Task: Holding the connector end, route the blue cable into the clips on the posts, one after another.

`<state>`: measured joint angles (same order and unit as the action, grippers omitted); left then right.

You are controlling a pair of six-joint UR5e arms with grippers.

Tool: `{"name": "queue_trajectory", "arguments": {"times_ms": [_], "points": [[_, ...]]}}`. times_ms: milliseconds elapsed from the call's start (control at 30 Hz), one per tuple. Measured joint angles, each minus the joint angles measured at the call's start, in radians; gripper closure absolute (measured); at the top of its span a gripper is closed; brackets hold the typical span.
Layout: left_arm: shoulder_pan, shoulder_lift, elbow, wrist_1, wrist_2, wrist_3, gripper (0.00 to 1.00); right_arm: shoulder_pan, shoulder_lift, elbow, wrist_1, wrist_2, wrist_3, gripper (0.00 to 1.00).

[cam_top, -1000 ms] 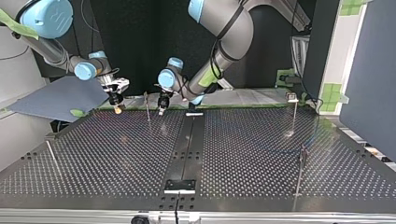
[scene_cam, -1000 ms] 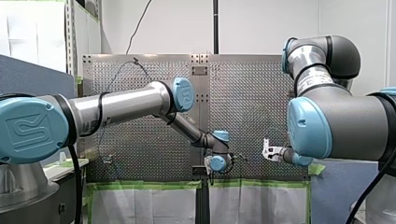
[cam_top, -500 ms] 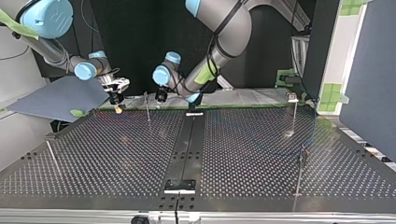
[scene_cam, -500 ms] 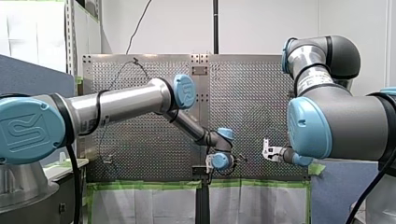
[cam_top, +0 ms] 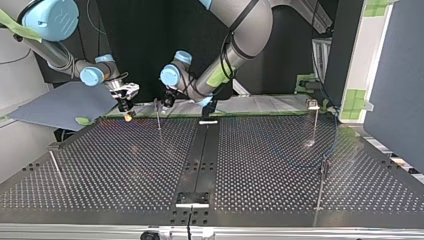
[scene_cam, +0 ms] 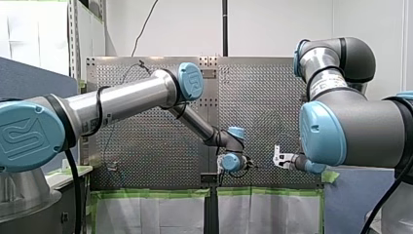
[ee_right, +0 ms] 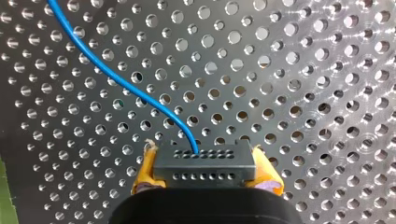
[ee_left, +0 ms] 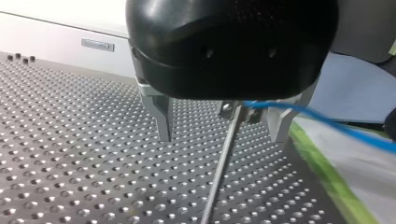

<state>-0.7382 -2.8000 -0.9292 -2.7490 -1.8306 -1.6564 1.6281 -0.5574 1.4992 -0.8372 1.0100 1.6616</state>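
At the table's edge nearest the arms' bases, my right gripper clamps the black connector between yellow pads. The blue cable curves away from it over the holes. My left gripper has its metal fingers spread wide, either side of a thin post. Its black body hides most of the clip, where the cable passes. In the top view the cable is too faint to trace.
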Motion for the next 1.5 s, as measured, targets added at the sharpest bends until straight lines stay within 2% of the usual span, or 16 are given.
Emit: {"name": "queue_trajectory", "arguments": {"times_ms": [400,667,1067,1500], "points": [[-0.025,0.002,-0.105,0.01,-0.009,0.0,0.0,0.001,0.001,0.0,0.001,0.0,0.0,1.0],[-0.039,0.006,-0.164,0.021,-0.006,-0.006,0.0,0.0,0.001,0.0,-0.001,0.001,0.009,1.0],[-0.059,0.06,-0.17,0.049,-0.002,-0.008,0.0,0.0,0.003,0.0,-0.008,0.001,0.019,1.0],[-0.072,0.064,-0.17,0.075,-0.005,-0.01,0.0,0.0,0.004,0.0,-0.008,0.001,0.023,1.0]]}}
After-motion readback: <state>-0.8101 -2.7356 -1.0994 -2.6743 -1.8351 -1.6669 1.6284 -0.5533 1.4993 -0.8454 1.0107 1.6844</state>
